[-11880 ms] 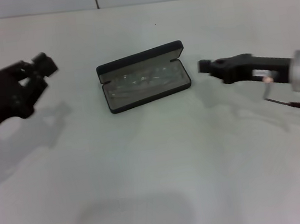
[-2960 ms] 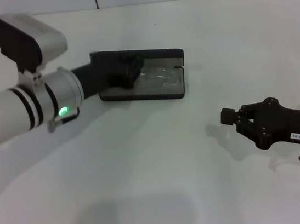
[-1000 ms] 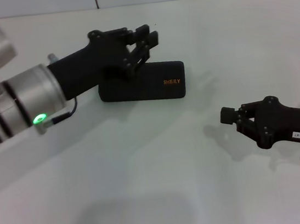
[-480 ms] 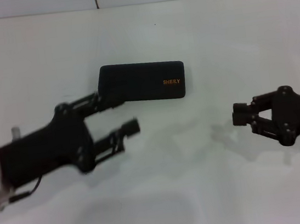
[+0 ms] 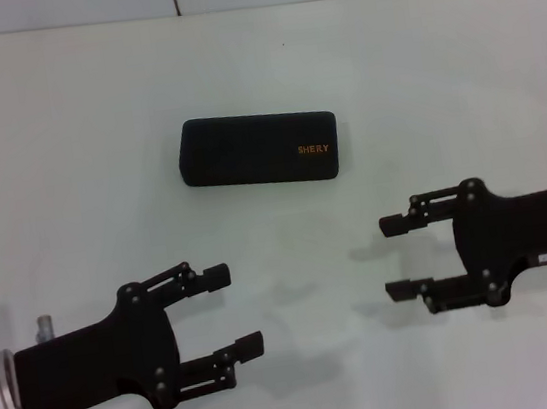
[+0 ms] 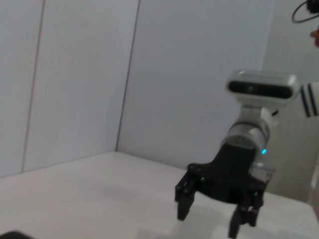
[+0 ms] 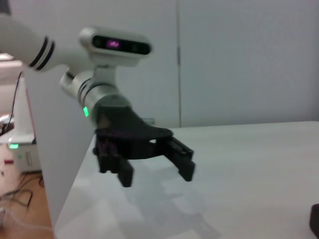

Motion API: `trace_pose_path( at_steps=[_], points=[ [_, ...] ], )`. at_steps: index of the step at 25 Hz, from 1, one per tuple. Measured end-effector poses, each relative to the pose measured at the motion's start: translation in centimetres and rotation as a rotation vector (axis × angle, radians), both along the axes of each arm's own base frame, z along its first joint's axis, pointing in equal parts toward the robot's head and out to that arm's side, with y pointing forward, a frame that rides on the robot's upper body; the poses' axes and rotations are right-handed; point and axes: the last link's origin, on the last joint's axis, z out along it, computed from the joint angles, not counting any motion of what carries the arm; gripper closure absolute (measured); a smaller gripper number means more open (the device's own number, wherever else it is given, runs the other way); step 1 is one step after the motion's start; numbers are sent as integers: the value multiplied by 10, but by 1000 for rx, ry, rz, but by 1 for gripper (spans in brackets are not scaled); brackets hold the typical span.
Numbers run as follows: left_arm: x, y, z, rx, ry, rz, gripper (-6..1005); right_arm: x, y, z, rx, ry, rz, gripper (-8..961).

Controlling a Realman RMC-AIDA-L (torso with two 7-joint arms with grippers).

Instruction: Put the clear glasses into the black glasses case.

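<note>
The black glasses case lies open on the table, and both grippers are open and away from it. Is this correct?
Not quite: in the head view the black glasses case lies closed, lid down with its orange lettering showing. The rest holds: the left gripper and right gripper are open and away from it.

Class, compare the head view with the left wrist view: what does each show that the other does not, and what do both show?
Only the head view shows the whole shut black glasses case with orange lettering on its lid, and the left claw, open, nearer the robot than the case. Only the left wrist view shows the camera unit on the right arm. Both show the white table and the open right claw, empty. The clear glasses appear in neither.
</note>
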Motion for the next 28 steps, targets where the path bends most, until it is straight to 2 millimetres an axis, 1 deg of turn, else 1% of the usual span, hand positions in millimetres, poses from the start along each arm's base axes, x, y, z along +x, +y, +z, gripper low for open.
trace_pose_path(
  at_steps=[9, 14, 28],
  points=[
    [-3, -5, -5, -17, 12, 13, 196, -1, -3, -3, -5, -12, 19, 227],
    [-3, -5, -5, -18, 14, 14, 197, -1, -4, -5, -12, -14, 22, 73],
    [-1, -1, -4, -4, 14, 5, 196, -1, -5, -6, -18, -14, 19, 73]
  ],
)
